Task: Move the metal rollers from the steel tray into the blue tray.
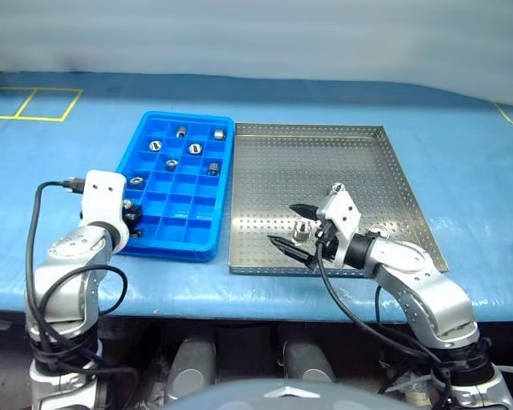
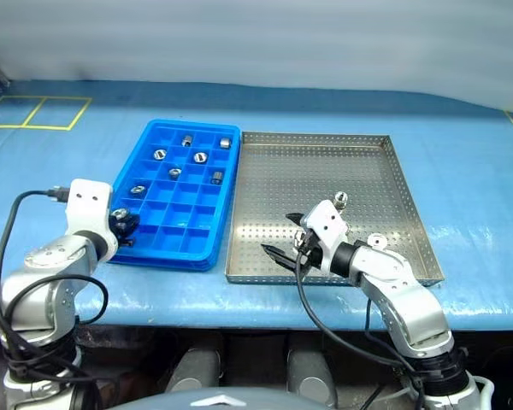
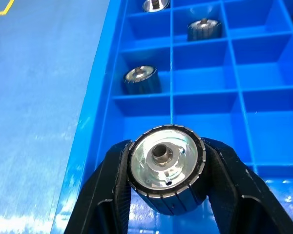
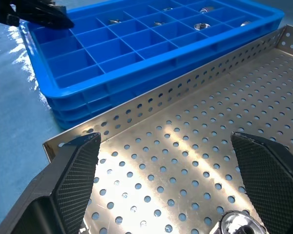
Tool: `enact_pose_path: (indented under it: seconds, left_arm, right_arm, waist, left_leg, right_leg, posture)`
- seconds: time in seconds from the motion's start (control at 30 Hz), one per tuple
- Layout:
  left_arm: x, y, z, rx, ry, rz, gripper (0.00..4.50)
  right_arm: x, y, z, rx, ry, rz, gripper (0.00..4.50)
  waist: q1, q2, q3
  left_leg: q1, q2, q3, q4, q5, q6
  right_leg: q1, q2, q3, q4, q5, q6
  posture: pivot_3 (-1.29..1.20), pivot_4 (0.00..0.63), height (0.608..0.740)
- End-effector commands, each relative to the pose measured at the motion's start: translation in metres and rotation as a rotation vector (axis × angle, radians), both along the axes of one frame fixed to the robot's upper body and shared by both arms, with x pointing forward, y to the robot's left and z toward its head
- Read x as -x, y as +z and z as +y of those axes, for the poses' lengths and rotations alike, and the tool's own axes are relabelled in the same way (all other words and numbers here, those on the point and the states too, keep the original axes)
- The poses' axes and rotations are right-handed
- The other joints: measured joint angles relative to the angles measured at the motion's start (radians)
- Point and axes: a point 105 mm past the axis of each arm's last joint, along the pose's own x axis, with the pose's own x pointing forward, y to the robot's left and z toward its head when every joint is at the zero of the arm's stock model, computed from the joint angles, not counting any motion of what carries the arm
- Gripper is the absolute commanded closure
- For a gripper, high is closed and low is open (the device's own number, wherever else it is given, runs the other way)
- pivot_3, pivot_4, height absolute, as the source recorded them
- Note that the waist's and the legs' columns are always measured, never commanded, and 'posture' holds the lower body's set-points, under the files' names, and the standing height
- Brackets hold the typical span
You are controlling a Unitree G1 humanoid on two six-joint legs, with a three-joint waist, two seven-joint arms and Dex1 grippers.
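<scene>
Left tool [image 3: 163,195]: pinching one of the metal rollers [image 3: 166,168] between its two fingers, hovering over the near-left corner of the blue tray [image 1: 158,243], which sits on the desk [image 1: 51,179] and already holds several rollers in its far compartments. Steel tray [image 1: 325,154], just right of the blue tray: three rollers remain near its near-right part, one [image 1: 303,229] flanked by the right tool [image 1: 296,229], whose fingers are spread wide and hold nothing. Step in hand, as judged: depositing the held roller; next move calls for lowering it into an empty near compartment and parting the fingers.
</scene>
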Motion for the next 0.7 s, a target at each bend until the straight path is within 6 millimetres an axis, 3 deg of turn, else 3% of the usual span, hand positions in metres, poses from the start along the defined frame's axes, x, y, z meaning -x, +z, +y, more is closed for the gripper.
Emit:
enact_pose_path:
  seconds: [0.03, 0.17, 0.2, 0.33, 0.4, 0.5, 0.57, 0.63, 0.7]
  left_arm:
    - [0.007, 0.009, 0.008, -0.036, 0.036, -0.039, 2.66]
    - [0.007, 0.005, 0.010, -0.051, 0.036, -0.028, 2.66]
    - [0.006, 0.004, 0.011, -0.056, 0.040, -0.027, 1.93]
    - [-0.003, 0.018, 0.009, -0.010, 0.069, -0.112, 0.70]
    - [-0.012, 0.035, -0.004, 0.058, 0.027, -0.216, 0.70]
    - [-0.030, 0.058, -0.050, 0.187, -0.179, -0.351, 0.70]
    - [-0.037, 0.064, -0.095, 0.277, -0.390, -0.362, 0.70]
    - [-0.039, 0.056, -0.148, 0.341, -0.635, -0.296, 0.70]
    - [-0.041, 0.044, -0.180, 0.339, -0.777, -0.226, 0.70]
  right_arm:
    - [-0.004, 0.010, -0.002, 0.002, -0.012, -0.058, 0.00]
    - [-0.007, 0.010, -0.002, 0.011, -0.026, -0.070, 0.00]
    - [-0.008, 0.011, -0.002, 0.009, -0.032, -0.074, 0.00]
    - [-0.009, 0.012, -0.005, 0.011, -0.055, -0.082, 0.00]
    - [-0.009, 0.011, -0.008, 0.025, -0.071, -0.085, 0.00]
    - [-0.010, 0.011, -0.014, 0.027, -0.119, -0.091, 0.00]
    - [-0.013, 0.008, -0.019, 0.050, -0.162, -0.082, 0.00]
    - [-0.014, 0.001, -0.026, 0.107, -0.198, -0.071, 0.00]
    - [-0.012, -0.002, -0.029, 0.135, -0.212, -0.062, 0.00]
  waist:
    - [0.001, 0.000, 0.000]
    - [0.001, 0.000, 0.000]
    - [0.001, 0.000, 0.000]
    - [0.000, 0.000, 0.000]
    - [0.003, -0.001, 0.000]
    - [0.004, -0.001, 0.000]
    - [0.001, -0.001, 0.000]
    - [0.001, -0.001, 0.000]
    - [-0.005, -0.001, 0.000]
  left_leg:
    - [0.000, 0.000, 0.000, 0.000, 0.000, 0.000]
    - [0.000, 0.000, 0.000, 0.000, 0.000, 0.000]
    - [0.000, 0.000, 0.000, 0.000, 0.000, 0.000]
    - [0.000, 0.000, 0.000, 0.000, 0.000, 0.000]
    - [-0.001, 0.000, 0.000, 0.001, 0.000, 0.000]
    - [-0.001, 0.000, 0.000, 0.001, 0.000, 0.000]
    - [-0.001, 0.000, 0.000, 0.001, 0.000, 0.000]
    - [-0.001, -0.001, 0.000, 0.001, 0.000, 0.000]
    - [-0.001, -0.001, 0.000, 0.001, 0.000, 0.000]
  right_leg:
    - [0.000, 0.000, 0.000, 0.000, 0.000, 0.000]
    - [0.000, 0.000, 0.000, 0.000, 0.000, 0.000]
    - [0.000, 0.000, 0.000, 0.000, 0.000, 0.000]
    - [0.000, 0.000, 0.000, 0.000, 0.000, 0.000]
    - [0.000, 0.000, -0.001, 0.000, 0.000, 0.000]
    - [0.001, 0.000, -0.001, -0.001, 0.000, 0.000]
    - [0.001, -0.001, -0.001, -0.001, 0.000, 0.000]
    - [0.001, -0.001, 0.000, -0.001, 0.000, 0.000]
    - [0.001, -0.001, 0.000, -0.001, 0.000, 0.000]
  posture:
    - [0.13, 0.150, 0.740]
    - [0.13, 0.150, 0.740]
    - [0.12, 0.150, 0.740]
    - [0.10, 0.150, 0.740]
    - [0.09, 0.150, 0.740]
    - [0.07, 0.150, 0.740]
    - [0.05, 0.150, 0.740]
    - [0.02, 0.150, 0.740]
    - [-0.03, 0.150, 0.740]
